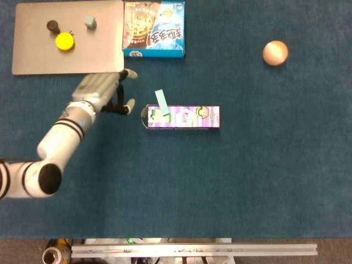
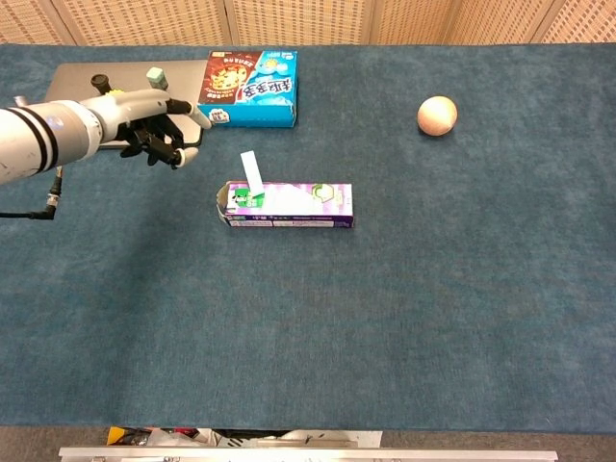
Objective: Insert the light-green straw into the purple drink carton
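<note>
- The purple drink carton (image 1: 182,117) lies on its side at the centre of the head view, its long axis running left to right across the frame, on the blue table cover (image 1: 247,181).
- The light-green straw (image 1: 162,102) stands out of the carton's left end, leaning a little toward the upper left; its lower end seems to sit in the carton's top face, though the hole itself is too small to make out.
- The left hand (image 1: 102,91) hangs at the left of centre, up and to the left of the carton's left end and clear of both carton and straw. Its fingers are spread and empty, so it has let go.
- From the hand, the straw lies to the right and slightly down; any return to it would be a short move along the carton's long axis.
- The right hand shows in neither view, so the left hand is the only one near the carton.
- Judged from how things lie, the straw looks already set in and the task is about done.
- Upper left of the frame: a tan board (image 1: 33,52) with a yellow cap (image 1: 65,41); beside it a blue snack box (image 1: 154,28). Upper right: an egg (image 1: 275,53), well apart.
</note>
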